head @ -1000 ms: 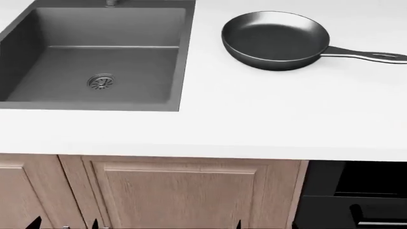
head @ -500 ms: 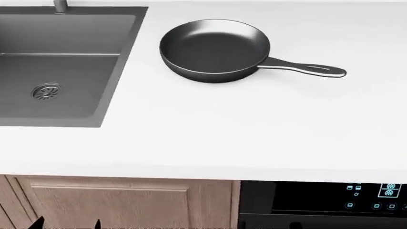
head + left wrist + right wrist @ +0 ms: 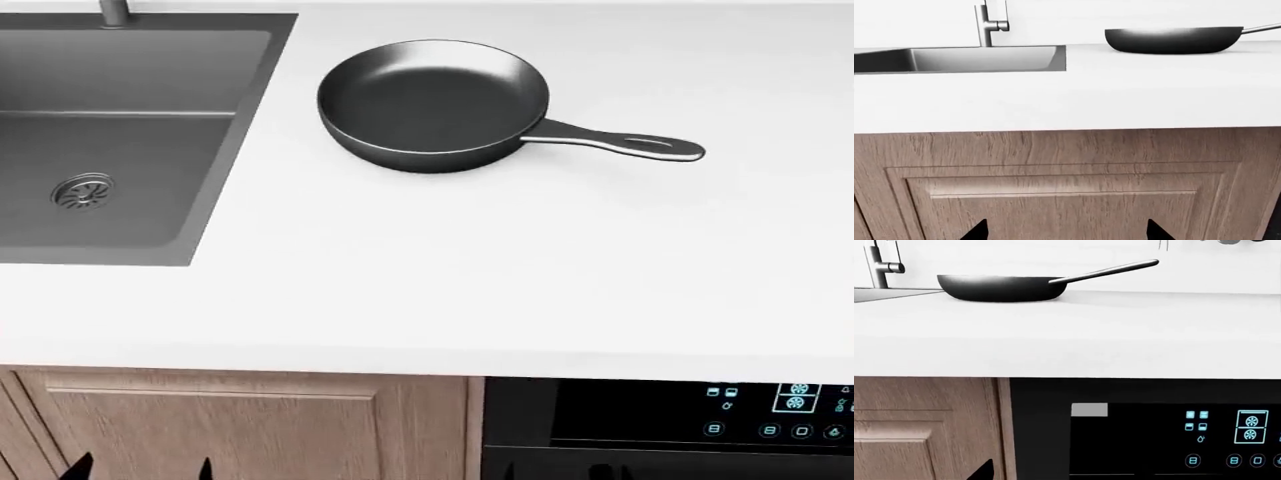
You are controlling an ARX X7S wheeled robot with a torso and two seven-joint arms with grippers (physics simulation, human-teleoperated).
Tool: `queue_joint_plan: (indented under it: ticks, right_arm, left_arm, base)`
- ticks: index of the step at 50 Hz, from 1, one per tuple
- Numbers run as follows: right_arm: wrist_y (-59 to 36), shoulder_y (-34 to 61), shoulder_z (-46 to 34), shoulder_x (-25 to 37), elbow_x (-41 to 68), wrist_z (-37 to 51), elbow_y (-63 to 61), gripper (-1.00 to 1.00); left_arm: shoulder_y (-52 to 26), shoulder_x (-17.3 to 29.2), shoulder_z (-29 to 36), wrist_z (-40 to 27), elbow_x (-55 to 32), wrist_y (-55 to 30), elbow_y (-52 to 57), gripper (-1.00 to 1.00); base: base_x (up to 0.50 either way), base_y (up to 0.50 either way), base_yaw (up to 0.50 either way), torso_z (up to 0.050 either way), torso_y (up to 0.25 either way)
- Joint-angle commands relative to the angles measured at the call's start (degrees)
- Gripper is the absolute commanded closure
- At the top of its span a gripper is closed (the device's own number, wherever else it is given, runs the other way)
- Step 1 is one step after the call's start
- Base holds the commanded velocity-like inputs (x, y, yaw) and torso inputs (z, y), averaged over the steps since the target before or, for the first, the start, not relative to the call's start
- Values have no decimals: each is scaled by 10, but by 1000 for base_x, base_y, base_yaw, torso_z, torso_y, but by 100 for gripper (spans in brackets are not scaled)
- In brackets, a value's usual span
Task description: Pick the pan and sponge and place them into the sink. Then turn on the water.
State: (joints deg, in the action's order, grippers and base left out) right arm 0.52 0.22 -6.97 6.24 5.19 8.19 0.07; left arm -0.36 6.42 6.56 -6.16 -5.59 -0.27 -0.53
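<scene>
Left end effector: only two dark tips show, set apart, low before the wooden cabinet door.
Right end effector: one tip visible; spread cannot be told.
Pan: upright on the desk, handle along 3 o'clock.
Sink: at 9 o'clock of the pan, apart.

My white countertop carries the pan upper centre, with the sink set into it upper left.
</scene>
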Motion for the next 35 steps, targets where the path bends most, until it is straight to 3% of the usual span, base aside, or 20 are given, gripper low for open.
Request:
queue_joint_plan:
  ticks: [1,6,35]
  right_arm:
    - [2,2,-6,6,8,5,3,-100]
    - [0,3,-10,8,10,8,3,-100]
    - [0,3,-25,20,17,24,0,-100]
  left_arm:
    - [0,7,5,-5,-8,2,0,-100]
    - [1,8,8,-8,-9,7,1,-100]
    - [-3,16,26,-29,-14,8,4,-100]
  base:
    - [0,0,0,0,0]
    - [0,0,0,18,0]
    - [0,0,0,50,0]
